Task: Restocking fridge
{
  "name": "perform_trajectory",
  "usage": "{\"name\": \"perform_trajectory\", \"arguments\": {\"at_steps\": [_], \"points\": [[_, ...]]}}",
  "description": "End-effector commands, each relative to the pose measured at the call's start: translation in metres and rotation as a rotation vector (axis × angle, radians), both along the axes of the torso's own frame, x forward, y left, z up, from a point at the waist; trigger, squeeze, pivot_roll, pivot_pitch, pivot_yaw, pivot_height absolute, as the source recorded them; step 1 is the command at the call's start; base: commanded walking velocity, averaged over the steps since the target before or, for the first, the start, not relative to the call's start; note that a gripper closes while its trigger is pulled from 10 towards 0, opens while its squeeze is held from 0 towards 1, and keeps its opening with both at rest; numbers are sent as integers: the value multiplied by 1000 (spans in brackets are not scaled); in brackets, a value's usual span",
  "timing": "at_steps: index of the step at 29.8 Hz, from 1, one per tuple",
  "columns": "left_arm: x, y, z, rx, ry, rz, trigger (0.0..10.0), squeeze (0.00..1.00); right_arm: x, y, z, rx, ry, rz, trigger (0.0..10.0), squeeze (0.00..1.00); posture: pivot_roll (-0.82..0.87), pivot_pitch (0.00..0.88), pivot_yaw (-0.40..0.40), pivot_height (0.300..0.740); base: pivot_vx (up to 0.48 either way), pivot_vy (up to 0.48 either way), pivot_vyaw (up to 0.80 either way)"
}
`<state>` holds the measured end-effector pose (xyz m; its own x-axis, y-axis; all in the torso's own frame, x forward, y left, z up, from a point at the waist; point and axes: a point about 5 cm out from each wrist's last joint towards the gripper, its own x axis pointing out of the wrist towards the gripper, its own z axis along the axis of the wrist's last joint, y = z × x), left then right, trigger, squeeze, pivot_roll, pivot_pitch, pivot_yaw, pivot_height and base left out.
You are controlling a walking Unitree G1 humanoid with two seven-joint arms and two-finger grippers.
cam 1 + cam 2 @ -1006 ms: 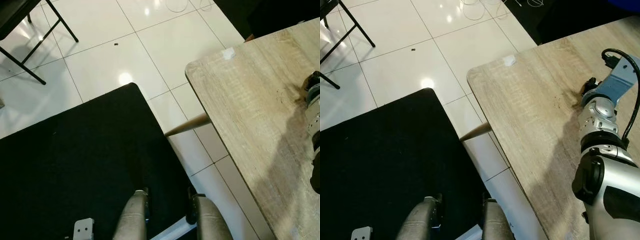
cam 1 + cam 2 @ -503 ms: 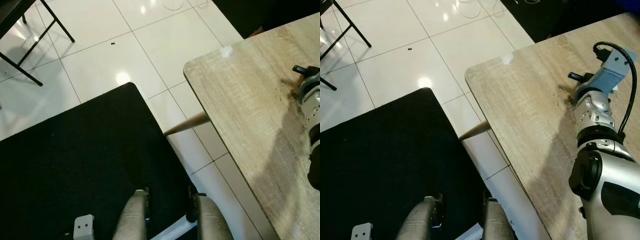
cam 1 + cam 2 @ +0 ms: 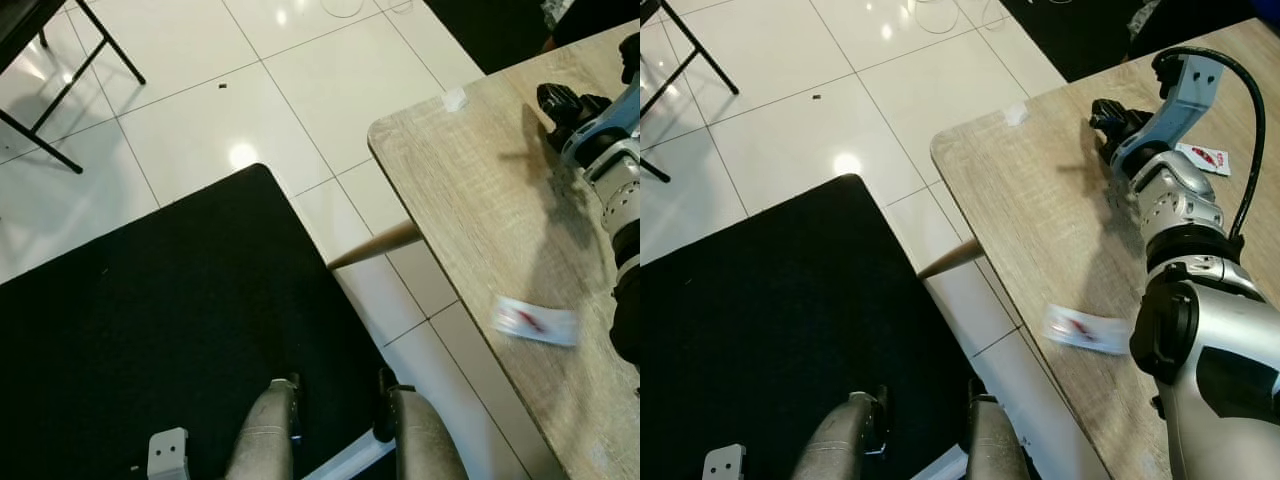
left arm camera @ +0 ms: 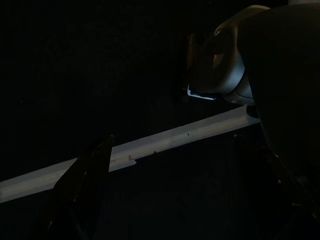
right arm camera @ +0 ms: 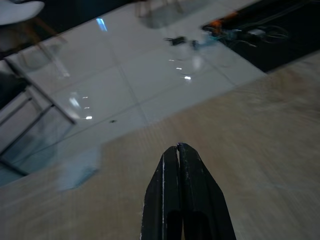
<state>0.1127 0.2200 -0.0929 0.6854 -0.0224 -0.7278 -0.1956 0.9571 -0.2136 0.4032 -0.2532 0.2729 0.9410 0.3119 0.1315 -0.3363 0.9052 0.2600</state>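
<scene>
Nearest, the robot's legs (image 3: 915, 440) stand on the black mat (image 3: 150, 330). Just beyond, a small white packet with red print (image 3: 1086, 329), absent half a second ago, now appears blurred in mid-air near the wooden table's (image 3: 480, 210) front edge, so it is probably moving. Farther along, the right gripper (image 3: 1106, 117) has swung up and forward over the tabletop, its fingers (image 5: 182, 200) pressed together on nothing. A second red-printed packet (image 3: 1203, 157) lies beyond the wrist. The left gripper (image 4: 165, 200) hangs idle with its jaws apart. No fridge is visible, and restocking looks barely begun.
</scene>
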Motion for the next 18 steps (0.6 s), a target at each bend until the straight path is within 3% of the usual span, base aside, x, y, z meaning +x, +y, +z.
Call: {"name": "perform_trajectory", "arguments": {"at_steps": [1,2,3,4,5,9,18], "points": [[-16,-15,-9,-48,70,-18,10000,0,-4,-12,1,-21,-19,-33,0,0,36,351,-90,740,0,0,0],[-15,-15,-9,-48,74,-23,10000,0,-4,-18,0,-32,1,-109,10000,0,37,345,-89,740,0,0,0],[-15,-15,-9,-48,74,-23,10000,0,-4,-18,0,-32,1,-109,10000,0,37,345,-89,740,0,0,0],[-15,-15,-9,-48,78,-29,10000,0,-4,-27,-1,-14,26,-223,10000,710,38,332,-87,740,0,0,0],[-15,-16,-9,-48,81,-33,10000,0,-5,-34,-3,-33,41,-304,10000,1000,36,320,-88,740,0,0,0],[-15,-16,-10,-48,90,-40,10000,0,-8,-45,-9,-89,82,-442,10000,1000,39,300,-88,740,0,0,0],[-15,-18,-10,-48,99,-46,10000,0,-11,-55,-18,-93,160,-577,10000,1000,46,282,-100,740,0,0,0]]}}
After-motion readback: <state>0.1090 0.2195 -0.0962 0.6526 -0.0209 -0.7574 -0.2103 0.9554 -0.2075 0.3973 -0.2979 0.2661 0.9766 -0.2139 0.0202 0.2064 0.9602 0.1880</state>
